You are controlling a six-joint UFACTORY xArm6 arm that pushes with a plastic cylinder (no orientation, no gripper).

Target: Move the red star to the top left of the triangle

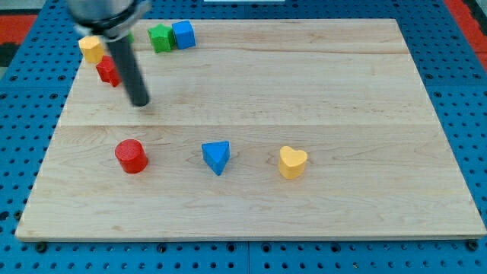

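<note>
Eight blocks on the counter [319, 91]; task looks barely started. No pincer on this rig, so no open or closed state to tell. Rod comes down from the view's top left, my tip [141, 103] ending just right of and below the red star [107, 72]. Star sits near the top-left corner, half hidden by the rod, below the yellow block [91, 49]. Its pointing and long axis can't be made out. Blue triangle [217, 157] lies well apart at lower centre, one corner toward the view's bottom. Nearly the whole push remains.
</note>
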